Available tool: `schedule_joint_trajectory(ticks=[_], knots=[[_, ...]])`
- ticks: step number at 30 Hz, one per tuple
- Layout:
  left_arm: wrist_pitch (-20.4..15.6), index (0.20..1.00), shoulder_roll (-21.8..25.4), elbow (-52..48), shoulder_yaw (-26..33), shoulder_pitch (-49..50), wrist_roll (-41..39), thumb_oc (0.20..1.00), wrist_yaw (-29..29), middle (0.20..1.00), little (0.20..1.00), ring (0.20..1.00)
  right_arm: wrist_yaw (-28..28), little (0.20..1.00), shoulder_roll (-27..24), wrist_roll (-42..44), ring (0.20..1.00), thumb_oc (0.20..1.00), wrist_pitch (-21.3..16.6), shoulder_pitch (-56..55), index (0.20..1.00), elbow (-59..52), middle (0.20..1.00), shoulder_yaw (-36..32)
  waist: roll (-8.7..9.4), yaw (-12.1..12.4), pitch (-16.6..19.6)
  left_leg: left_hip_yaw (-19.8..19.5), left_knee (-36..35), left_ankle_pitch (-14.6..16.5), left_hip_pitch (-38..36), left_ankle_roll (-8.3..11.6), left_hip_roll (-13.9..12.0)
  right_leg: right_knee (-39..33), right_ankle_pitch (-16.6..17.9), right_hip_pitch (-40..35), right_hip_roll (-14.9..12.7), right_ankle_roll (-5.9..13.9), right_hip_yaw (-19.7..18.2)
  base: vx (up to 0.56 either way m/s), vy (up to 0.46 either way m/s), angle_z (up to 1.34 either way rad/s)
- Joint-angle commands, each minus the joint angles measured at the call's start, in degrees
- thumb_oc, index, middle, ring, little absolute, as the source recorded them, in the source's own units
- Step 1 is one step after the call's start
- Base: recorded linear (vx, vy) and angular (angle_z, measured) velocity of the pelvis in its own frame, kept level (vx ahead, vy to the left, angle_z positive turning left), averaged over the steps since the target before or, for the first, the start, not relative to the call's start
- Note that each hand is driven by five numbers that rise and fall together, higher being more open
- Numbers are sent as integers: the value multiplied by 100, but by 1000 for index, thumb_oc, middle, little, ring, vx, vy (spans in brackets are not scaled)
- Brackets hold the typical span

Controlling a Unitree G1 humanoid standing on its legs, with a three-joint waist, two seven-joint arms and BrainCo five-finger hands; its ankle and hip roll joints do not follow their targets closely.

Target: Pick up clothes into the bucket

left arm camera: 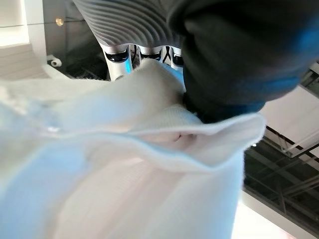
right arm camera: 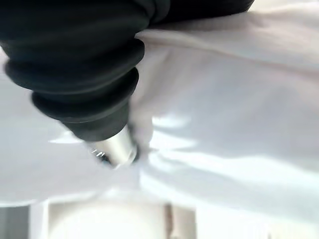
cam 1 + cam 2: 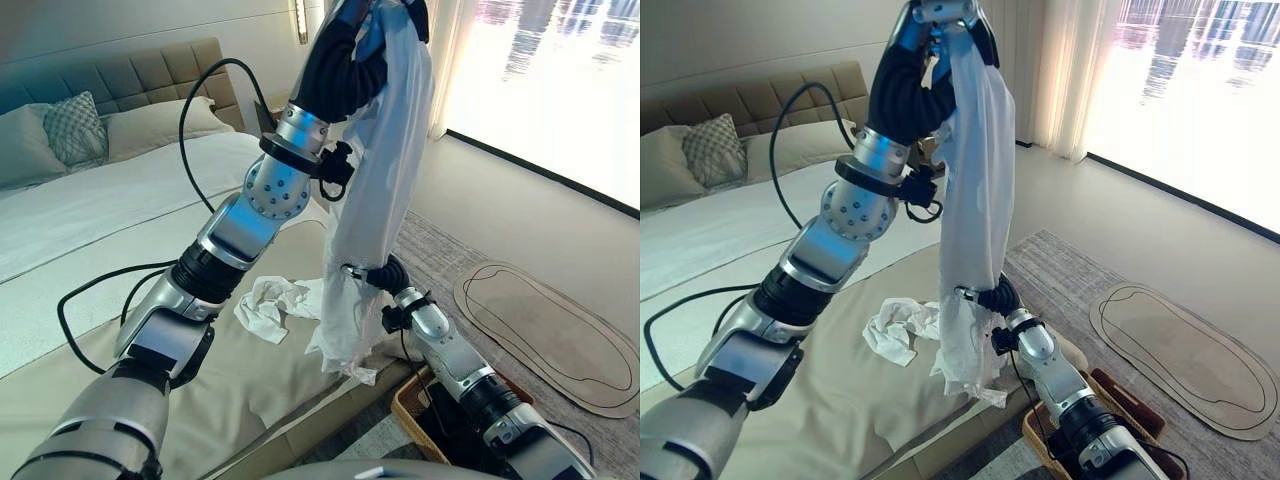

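Woven brown wicker basket [image 3: 1110, 392] stands on the floor beside the bed [image 3: 120, 200]; its contents are hidden by the right arm. Left robot hand [image 3: 940, 30] is raised high above the bed, clenched on the top of a long white garment [image 3: 975, 200]. Right robot hand [image 3: 985, 297] touches the garment low down; its fingers are partly visible. A crumpled white cloth [image 3: 268, 305] lies on the bed.

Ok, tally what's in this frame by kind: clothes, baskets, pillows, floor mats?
Clothes: 2, hanging white garment, crumpled white one on the bed
Baskets: 1, wicker basket
Pillows: 3, patterned, two plain
Floor mats: 1, oval mat
Total: 7
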State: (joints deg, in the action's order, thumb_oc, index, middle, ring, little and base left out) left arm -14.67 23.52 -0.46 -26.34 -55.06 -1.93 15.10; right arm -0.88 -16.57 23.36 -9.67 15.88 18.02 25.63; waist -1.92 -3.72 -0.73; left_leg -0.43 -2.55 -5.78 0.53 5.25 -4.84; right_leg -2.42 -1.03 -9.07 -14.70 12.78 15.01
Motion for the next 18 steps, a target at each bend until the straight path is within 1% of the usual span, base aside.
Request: schedule_joint_trajectory(ticks=[1,3,4,5,6,8,9,10,12,13,14,16,18], knots=[[-87,200,77,349,381,-285,-160,200,145,200,200,200,-155,200,184,595,200,200,-305,203,200,-540,200,-213,213,54,23,41,141,440,-202,-232,166,151,527,597,282,-247,-16,0,0,0],[-91,200,178,427,511,61,-148,200,153,200,200,200,-162,200,143,1009,200,200,-403,-126,200,-703,200,-506,229,6,28,68,143,448,-217,-229,160,158,531,604,283,-248,-42,0,0,0],[-90,200,178,426,512,63,-148,200,153,200,200,200,-162,200,142,1009,200,200,-402,-128,200,-704,200,-506,228,7,30,69,143,449,-217,-229,160,158,531,605,283,-248,-43,0,0,0],[-112,200,220,455,646,398,-193,200,154,200,200,200,-142,200,141,1309,200,200,-504,-374,200,-855,200,-794,236,-33,24,79,144,458,-230,-231,158,168,529,603,279,-250,-67,0,0,0],[-112,200,219,454,647,401,-192,200,154,200,200,200,-142,200,140,1309,200,200,-503,-378,200,-858,200,-793,235,-33,26,80,144,458,-230,-231,157,168,529,604,279,-250,-68,0,0,0],[-118,200,239,542,838,1055,-244,200,106,200,200,200,-62,200,92,1382,200,200,-629,-642,200,-1013,200,-1138,260,-86,1,105,146,474,-253,-226,149,177,520,606,283,-257,-103,-2,-6,-3],[-98,200,220,660,837,1331,-214,200,25,200,200,200,-27,200,46,1349,200,200,-683,-728,200,-1068,200,-1281,272,-106,-6,124,150,479,-257,-224,140,184,516,609,286,-262,-114,-4,-10,-7],[-101,200,215,658,836,1344,-212,200,24,200,200,200,-25,200,44,1347,200,200,-680,-747,200,-1079,200,-1280,269,-102,3,126,150,481,-259,-224,139,185,514,608,286,-262,-116,-3,-11,-6],[-67,200,167,1002,725,1899,-19,200,-264,200,200,200,46,200,31,1301,200,200,-782,-898,200,-1153,200,-1582,293,-151,-8,142,150,498,-289,-224,120,202,501,609,288,-264,-157,0,0,0],[-67,200,167,1003,724,1899,-18,200,-264,200,200,200,46,200,31,1301,200,200,-781,-899,200,-1154,200,-1582,293,-150,-7,142,150,498,-289,-224,120,202,500,609,288,-264,-157,0,0,0],[-31,200,90,1299,693,2277,77,200,-336,200,200,200,99,200,16,1312,200,200,-871,-940,200,-1199,200,-1728,320,-178,-18,164,161,507,-302,-218,103,207,494,602,285,-267,-171,0,0,0],[-25,200,20,1451,659,2432,151,200,-366,200,200,200,124,200,5,1309,200,200,-894,-970,200,-1241,200,-1800,325,-184,-18,173,164,513,-306,-218,99,213,486,599,291,-271,-182,0,-12,-11],[-7,200,-185,1713,622,2861,114,200,-485,200,200,200,248,200,5,1393,200,200,-1046,-970,200,-1416,200,-2099,351,-219,-30,214,165,521,-308,-219,80,209,492,615,305,-281,-208,-11,-18,-8]])
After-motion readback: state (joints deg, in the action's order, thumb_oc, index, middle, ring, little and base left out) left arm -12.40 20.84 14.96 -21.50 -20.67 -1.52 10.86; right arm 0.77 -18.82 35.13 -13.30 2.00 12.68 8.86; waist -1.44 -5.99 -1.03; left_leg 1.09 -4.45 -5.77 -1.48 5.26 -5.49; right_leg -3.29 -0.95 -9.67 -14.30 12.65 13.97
